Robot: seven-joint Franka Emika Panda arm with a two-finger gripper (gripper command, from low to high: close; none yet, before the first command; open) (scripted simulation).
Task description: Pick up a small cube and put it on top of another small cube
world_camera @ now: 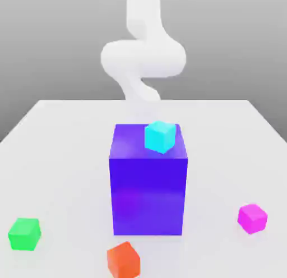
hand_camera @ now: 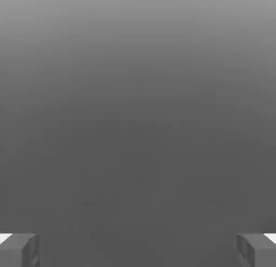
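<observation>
The small magenta cube (world_camera: 252,218) sits alone on the white counter (world_camera: 56,153) at the exterior view's right, well apart from the big blue-purple block (world_camera: 148,187), while the hand (hand_camera: 138,250) is spread wide and empty, seemingly readied for a grasp.

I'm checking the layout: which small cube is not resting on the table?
The cyan cube. It sits on top of the big blue block, while the green, orange and pink cubes lie on the table.
</observation>
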